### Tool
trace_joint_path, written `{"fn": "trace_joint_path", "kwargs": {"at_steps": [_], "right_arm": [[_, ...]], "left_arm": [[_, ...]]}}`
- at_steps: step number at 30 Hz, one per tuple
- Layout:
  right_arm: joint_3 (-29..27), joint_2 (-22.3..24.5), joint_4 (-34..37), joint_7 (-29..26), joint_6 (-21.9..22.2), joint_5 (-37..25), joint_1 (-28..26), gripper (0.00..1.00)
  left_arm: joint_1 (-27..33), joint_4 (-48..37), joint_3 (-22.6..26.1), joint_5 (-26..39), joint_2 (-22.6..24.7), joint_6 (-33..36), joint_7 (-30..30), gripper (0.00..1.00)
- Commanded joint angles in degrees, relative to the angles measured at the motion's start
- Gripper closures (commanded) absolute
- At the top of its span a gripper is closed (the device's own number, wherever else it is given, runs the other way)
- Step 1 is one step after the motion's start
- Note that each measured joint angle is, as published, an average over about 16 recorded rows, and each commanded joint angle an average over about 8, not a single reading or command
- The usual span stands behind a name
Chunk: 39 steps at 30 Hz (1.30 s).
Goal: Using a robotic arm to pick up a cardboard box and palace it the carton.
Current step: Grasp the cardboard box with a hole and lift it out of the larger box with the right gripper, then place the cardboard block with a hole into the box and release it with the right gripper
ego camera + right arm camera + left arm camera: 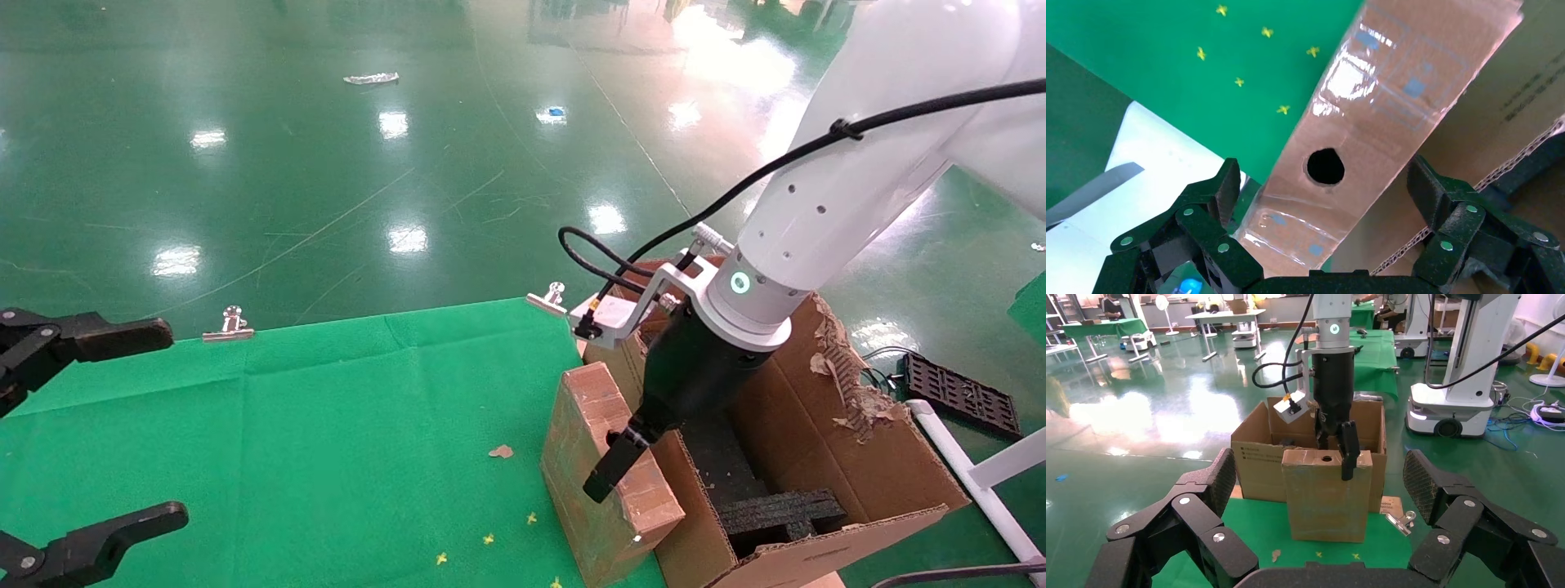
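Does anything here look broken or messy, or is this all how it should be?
Yes: the big carton has one ragged, torn flap edge on its far right side, with shreds hanging off. A small cardboard scrap litters the green cloth; the yellow crosses there are markings in regular rows. The cardboard box itself looks intact, standing on end against the carton.

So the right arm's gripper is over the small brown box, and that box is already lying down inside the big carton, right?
Not quite. The right gripper does straddle the cardboard box, but the box is not inside the carton. It stands upright on the green cloth, just outside the carton's near wall. The left wrist view shows this clearly, with the box in front of the carton.
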State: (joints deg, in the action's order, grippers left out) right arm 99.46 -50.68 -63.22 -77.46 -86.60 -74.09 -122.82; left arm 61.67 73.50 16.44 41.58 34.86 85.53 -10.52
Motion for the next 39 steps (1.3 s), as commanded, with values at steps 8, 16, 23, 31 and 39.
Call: {"fn": "trace_joint_path", "kwargs": {"at_steps": [8, 16, 23, 31, 39], "right_arm": [[0.9, 0.2, -2.2, -2.7, 0.7, -1.4, 0.3, 1.0], [1.0, 1.2, -4.2, -4.0, 1.5, -1.9, 0.3, 1.0], [1.1, 2.1, -5.1, -4.8, 2.1, -2.3, 0.4, 1.0], [0.7, 3.1, -5.4, -4.7, 2.9, -2.4, 0.1, 1.0], [-4.4, 8.1, -4.6, 1.3, 6.6, 0.2, -5.5, 1.0]], "left_arm": [[0.0, 0.0, 0.0, 0.0, 0.0, 0.0, 0.0, 0.87], [0.0, 0.0, 0.1, 0.0, 0.0, 0.0, 0.0, 1.0], [0.0, 0.0, 0.1, -0.1, 0.0, 0.0, 0.0, 1.0], [0.0, 0.0, 0.1, -0.1, -0.1, -0.1, 0.1, 1.0], [0.0, 0.0, 0.2, -0.1, -0.1, -0.1, 0.1, 1.0]]}}
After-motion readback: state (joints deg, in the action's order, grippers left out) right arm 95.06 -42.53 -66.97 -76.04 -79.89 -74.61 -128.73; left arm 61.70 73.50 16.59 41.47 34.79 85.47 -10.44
